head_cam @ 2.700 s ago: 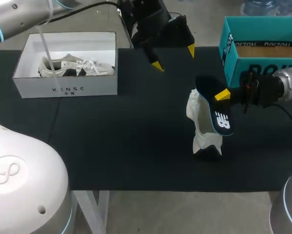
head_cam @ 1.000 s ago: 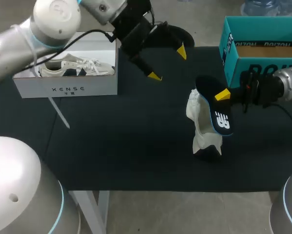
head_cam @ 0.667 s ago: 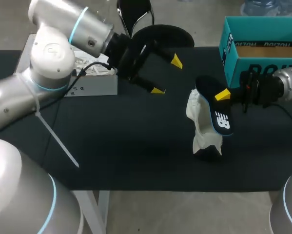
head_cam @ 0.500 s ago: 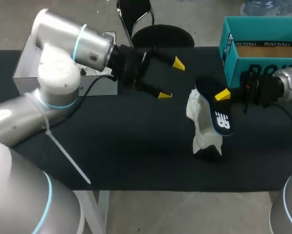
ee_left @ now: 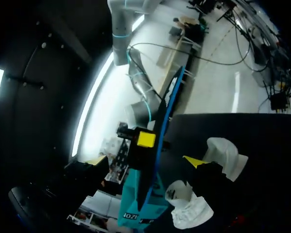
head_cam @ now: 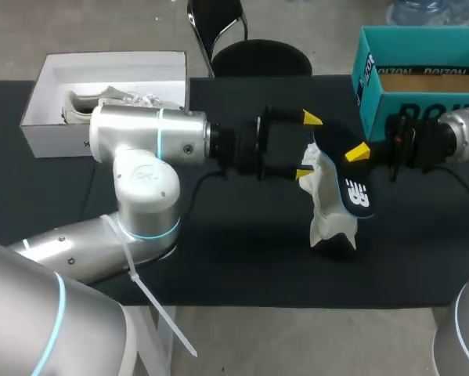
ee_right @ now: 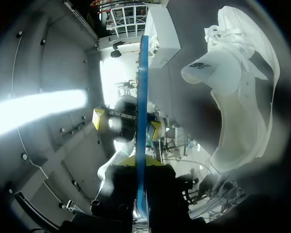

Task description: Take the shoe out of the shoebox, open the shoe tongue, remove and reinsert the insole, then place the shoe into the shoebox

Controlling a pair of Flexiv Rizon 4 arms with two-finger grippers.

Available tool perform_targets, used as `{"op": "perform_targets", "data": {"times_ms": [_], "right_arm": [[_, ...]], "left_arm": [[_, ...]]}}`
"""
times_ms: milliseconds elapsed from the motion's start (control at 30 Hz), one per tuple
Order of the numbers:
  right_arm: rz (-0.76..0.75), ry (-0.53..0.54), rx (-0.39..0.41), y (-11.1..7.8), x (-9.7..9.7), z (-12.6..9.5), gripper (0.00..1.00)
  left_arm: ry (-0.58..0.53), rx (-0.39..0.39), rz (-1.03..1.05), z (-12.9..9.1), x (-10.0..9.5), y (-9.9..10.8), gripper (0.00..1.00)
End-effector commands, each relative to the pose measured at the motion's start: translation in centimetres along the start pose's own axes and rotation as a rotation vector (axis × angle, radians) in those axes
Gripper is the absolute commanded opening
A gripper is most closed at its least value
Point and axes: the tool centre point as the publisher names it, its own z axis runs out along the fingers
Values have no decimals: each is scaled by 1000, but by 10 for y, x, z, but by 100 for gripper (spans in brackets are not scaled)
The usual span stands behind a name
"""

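— Which step is in hand?
— Insole work, I judge. The right gripper pinches the dark insole, held tilted over the white shoe. The shoe rests on its sole on the table, near the teal shoebox. Whether the insole's lower end sits inside the shoe, I cannot tell.
— And the left?
— The arm is stretched level across the table. The left gripper is spread wide well above the shoe, gripping nothing. Next it should take the insole.

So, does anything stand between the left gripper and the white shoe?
Nothing visible does. The open left gripper is well above the white shoe; the insole in the right gripper is held above the shoe too.
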Motion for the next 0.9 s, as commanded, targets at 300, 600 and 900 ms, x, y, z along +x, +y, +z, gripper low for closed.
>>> {"op": "perform_targets", "data": {"times_ms": [300,600,900], "right_arm": [[0,-2,-2,-1,0,1,0],[0,-2,-2,-1,0,1,0],[0,-2,-2,-1,0,1,0]], "left_arm": [[-14,-30,-79,42,11,0,100],[-18,-88,-92,46,13,-1,47],[-27,-127,-82,40,12,0,43]]}}
